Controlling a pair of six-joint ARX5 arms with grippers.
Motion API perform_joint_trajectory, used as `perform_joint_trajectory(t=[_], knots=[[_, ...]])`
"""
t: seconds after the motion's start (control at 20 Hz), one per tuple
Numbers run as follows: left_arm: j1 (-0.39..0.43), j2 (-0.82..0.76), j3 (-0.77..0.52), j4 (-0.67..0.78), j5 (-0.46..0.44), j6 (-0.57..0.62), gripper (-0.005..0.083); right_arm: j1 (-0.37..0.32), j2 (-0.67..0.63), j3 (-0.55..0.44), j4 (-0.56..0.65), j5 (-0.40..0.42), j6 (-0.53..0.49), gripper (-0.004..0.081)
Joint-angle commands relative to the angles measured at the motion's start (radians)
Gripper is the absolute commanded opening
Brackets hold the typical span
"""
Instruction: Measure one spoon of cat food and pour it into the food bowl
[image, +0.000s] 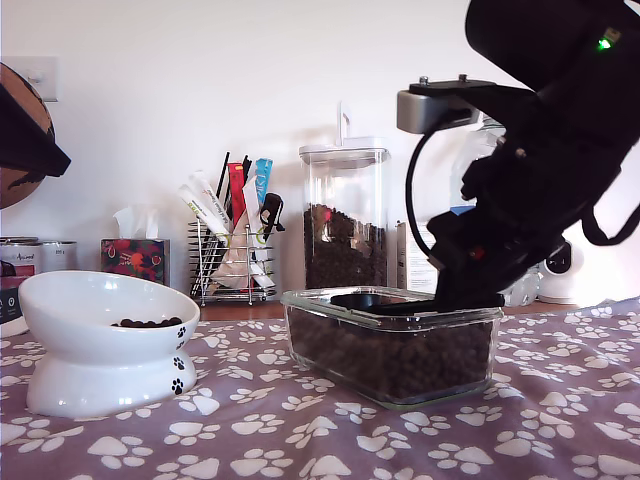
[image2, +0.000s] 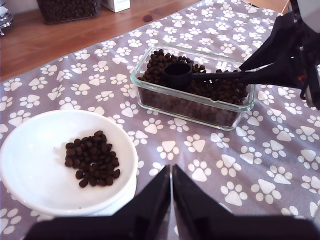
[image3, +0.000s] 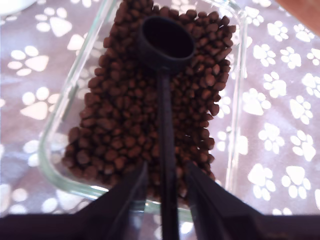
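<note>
The black spoon (image: 362, 299) (image2: 177, 74) (image3: 167, 40) lies level on the cat food (image: 400, 355) (image2: 220, 90) (image3: 115, 125) that fills a clear glass dish (image: 390, 308). Its cup looks empty. My second gripper (image3: 165, 167) (image: 465, 295) (image2: 245, 75) is at the handle's end, open, with a finger on each side of the handle and a small gap to it. The white food bowl (image: 90, 300) (image2: 30, 150) stands at the exterior view's left and holds a small pile of kibble (image2: 93, 159). My first gripper (image2: 171, 172) hovers shut and empty by the bowl's rim.
A tall clear jar (image: 345, 220) of kibble with a white lid stands behind the dish. A wire rack of sticks (image: 235, 250), a tissue box (image: 135, 255) and cans (image: 20, 260) line the back. A paw-print cloth (image: 300, 430) covers the table.
</note>
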Motion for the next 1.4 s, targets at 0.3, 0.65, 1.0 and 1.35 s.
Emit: perform_joint_trajectory(t=[0.3,0.65,1.0,1.35], knots=[[0.001,0.003,-0.015,0.011,-0.002,0.0,-0.002,0.025,-0.062,0.101,-0.185,-0.002,0.026,0.0303],[0.001,0.003,-0.015,0.01,-0.002,0.0,-0.002,0.025,-0.211,0.101,-0.258,0.002,0.048,0.0262],[0.0,0.003,-0.015,0.011,-0.002,0.0,-0.002,-0.003,-0.238,0.101,-0.193,-0.002,0.24,-0.001],[0.004,0.003,-0.015,0.032,-0.033,0.027,-0.002,-0.016,-0.238,0.1,-0.064,0.003,0.277,-0.001]])
